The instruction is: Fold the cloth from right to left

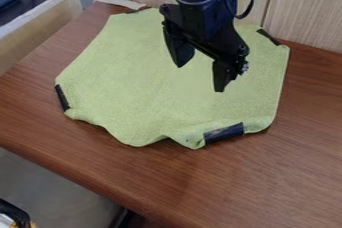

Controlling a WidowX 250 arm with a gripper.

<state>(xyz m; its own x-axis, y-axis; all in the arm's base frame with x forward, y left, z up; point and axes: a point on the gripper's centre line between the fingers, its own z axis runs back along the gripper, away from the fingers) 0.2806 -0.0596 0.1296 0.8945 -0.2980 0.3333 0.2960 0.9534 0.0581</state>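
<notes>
- The green cloth [133, 82] lies spread on the bench [267, 182], its near edge rumpled, its far part partly hidden behind the arm [206, 14].
- The pincer [200, 78] hangs released over the cloth, its fingers apart; whether they touch it is unclear.
- The top edge cuts off the arm.
- At lower left, a cut-off dark object [15, 213] is hard to identify.

green cloth [133, 82] lies spread, edges rumpled, on wood.

light: soft, moderate | shadow: thin, along cloth [143, 84] edge | tabletop [294, 142]: faint sheen
</notes>
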